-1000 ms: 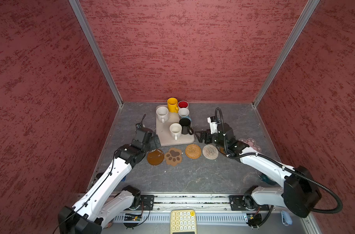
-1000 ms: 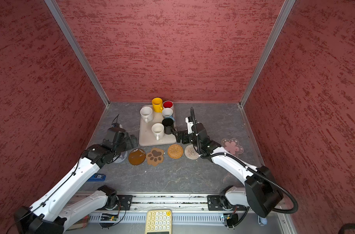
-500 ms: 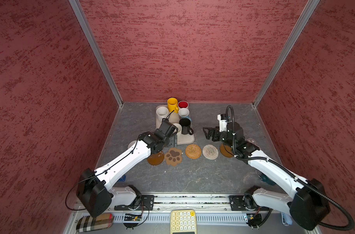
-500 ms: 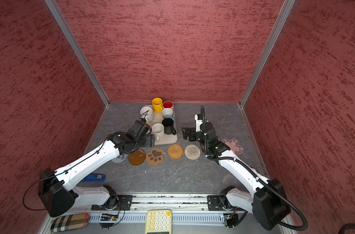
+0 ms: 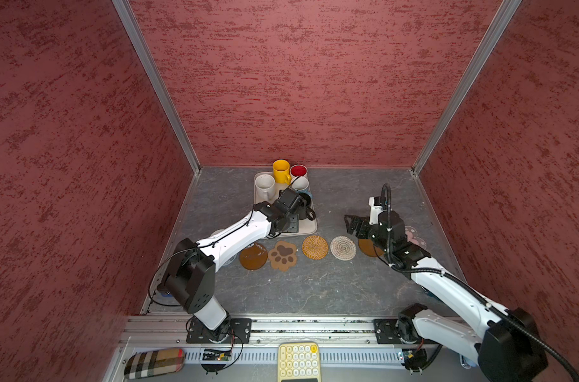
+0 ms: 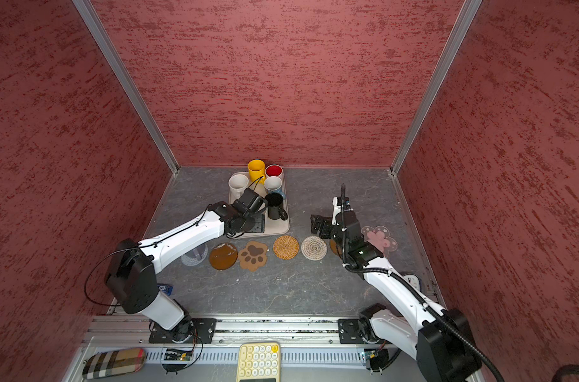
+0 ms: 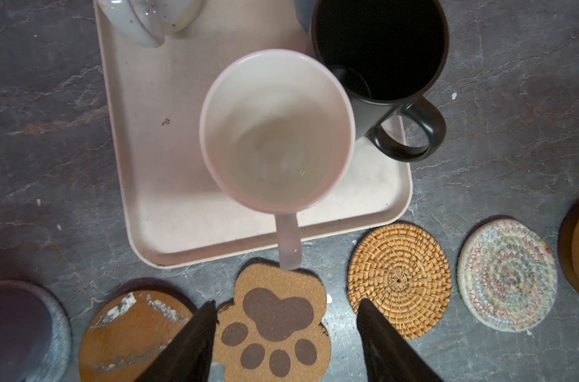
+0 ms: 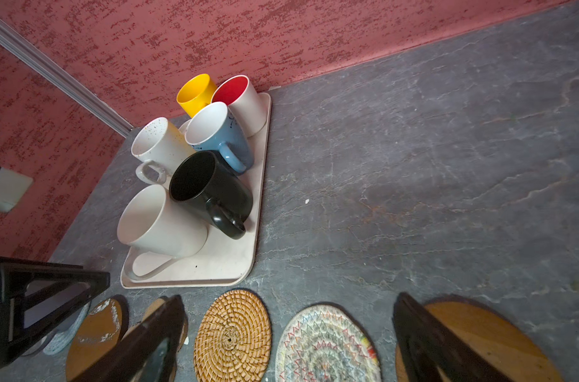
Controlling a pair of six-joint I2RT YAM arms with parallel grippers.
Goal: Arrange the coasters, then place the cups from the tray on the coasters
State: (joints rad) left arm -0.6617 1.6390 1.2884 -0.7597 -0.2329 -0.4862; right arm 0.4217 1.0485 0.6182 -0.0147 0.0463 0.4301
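Plainly, the left jaws stand partly apart and empty above the near end of the cream rectangular plastic tray (image 7: 149, 185). Their gap lines up with the handle (image 7: 288, 241) of the pale white ceramic mug (image 7: 276, 132), which points near, out over the tray's rim. The right jaws hang spread wide and empty above the desk (image 5: 298, 291), just far of the whitish woven round coaster (image 5: 343, 247).

The main risk, I judge, is the black ceramic mug (image 7: 380, 49). It stands touching or just beside the pale mug's right side, so a skewed pinch on the thin handle could swing one into the other. Its own handle already overhangs the tray's right rim. A low lift could catch the near rim and tip the mug. A careless set-down could shove the brown paw-shaped coaster (image 7: 274, 324), which lies close between an amber-brown disc (image 7: 132, 334) and the tan rattan round (image 7: 398, 281).

Bare desk lies near of the coasters and broadly right of the tray. The tray's far end is crowded by the yellow mug (image 5: 280, 170) and its neighbours, close to the red far wall (image 5: 298, 99).
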